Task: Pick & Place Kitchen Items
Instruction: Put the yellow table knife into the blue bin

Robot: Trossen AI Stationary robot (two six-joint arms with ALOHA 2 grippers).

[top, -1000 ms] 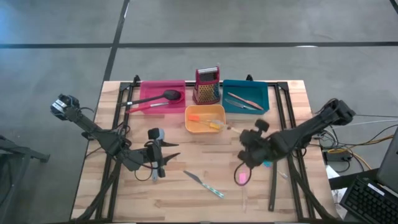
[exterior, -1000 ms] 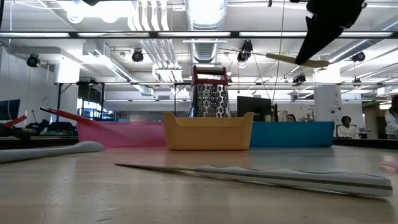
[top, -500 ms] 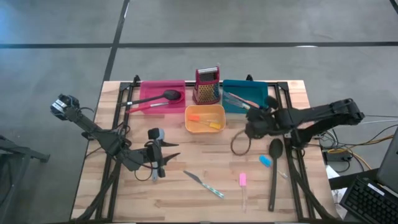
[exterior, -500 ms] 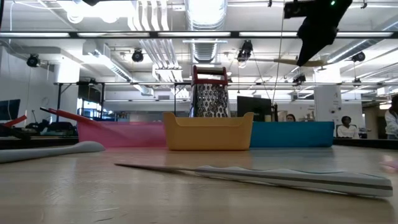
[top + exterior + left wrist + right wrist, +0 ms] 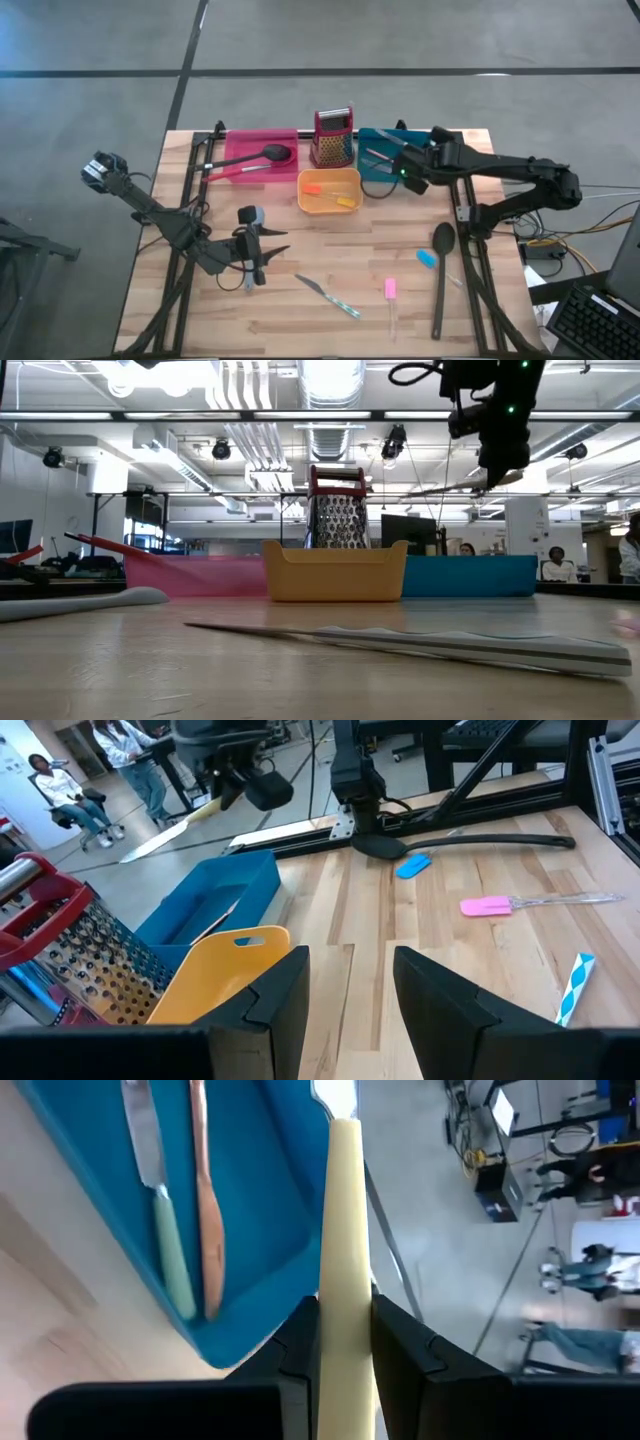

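My right gripper (image 5: 404,172) is shut on a slim cream utensil (image 5: 345,1210) and hangs above the teal tray (image 5: 415,140) at the table's far right; it also shows in the low view (image 5: 498,460). A slim knife and a slim brown utensil lie in that tray. My left gripper (image 5: 262,252) is open and empty over the table's near left, its fingers (image 5: 290,1000) apart. On the table lie a black spoon (image 5: 440,275), a blue piece (image 5: 427,258), a pink spatula (image 5: 390,290) and a striped-handled knife (image 5: 330,297). My right gripper pinches the cream utensil between its two fingers, on its two flat-looking sides (image 5: 345,1305). The utensil sticks out forward beyond the fingertips, along the fingers. It is lifted clear, above the teal tray, and lies tilted in the low view (image 5: 507,478).
A pink tray (image 5: 240,140) holds a black spoon and a red spatula. An orange-yellow tray (image 5: 305,205) holds small orange and yellow utensils. A red box grater (image 5: 334,138) stands upright between the pink and teal trays. Dark rails run along both table sides.
My right gripper has gone from the table's near right toward the far edge, carrying the cream utensil clear of the table, and now hangs over the teal tray. It has turned about on the way. It has stayed shut.
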